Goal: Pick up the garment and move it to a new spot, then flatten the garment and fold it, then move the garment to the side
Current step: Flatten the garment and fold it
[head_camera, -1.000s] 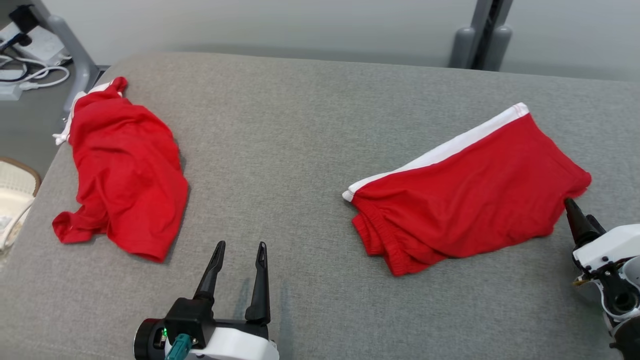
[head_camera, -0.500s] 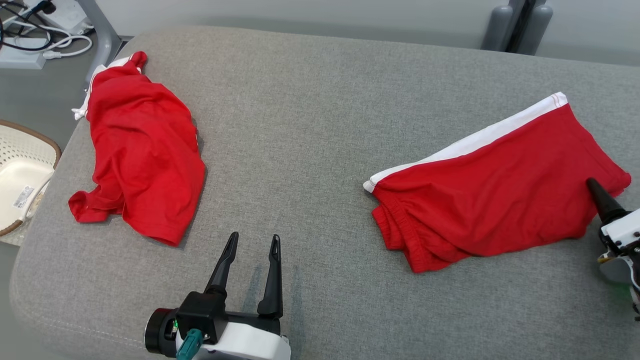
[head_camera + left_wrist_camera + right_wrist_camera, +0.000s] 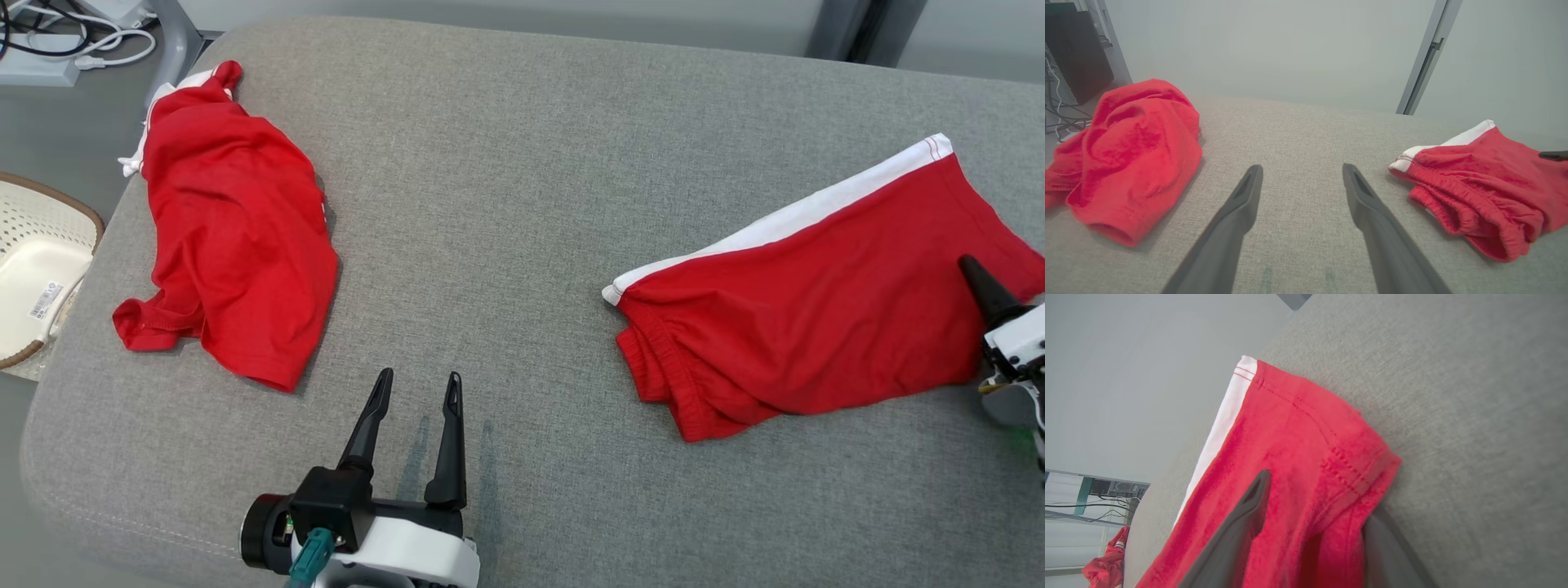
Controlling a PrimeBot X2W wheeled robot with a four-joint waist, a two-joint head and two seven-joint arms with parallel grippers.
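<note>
Shorts (image 3: 816,310) hem inside spread right gripper (image 3: 1316,498); basket (image 3: 33,216) at L, contents unclear.

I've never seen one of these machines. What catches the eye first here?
Two bright red pieces stand out on the grey padded surface: folded shorts with a white stripe at the right, and a crumpled red garment at the left. The right gripper has its open fingers astride the shorts' corner. The left gripper hangs open over bare grey between the two.

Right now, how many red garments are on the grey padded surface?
2: a crumpled red garment at the left; folded red shorts with white stripe at the right.
</note>
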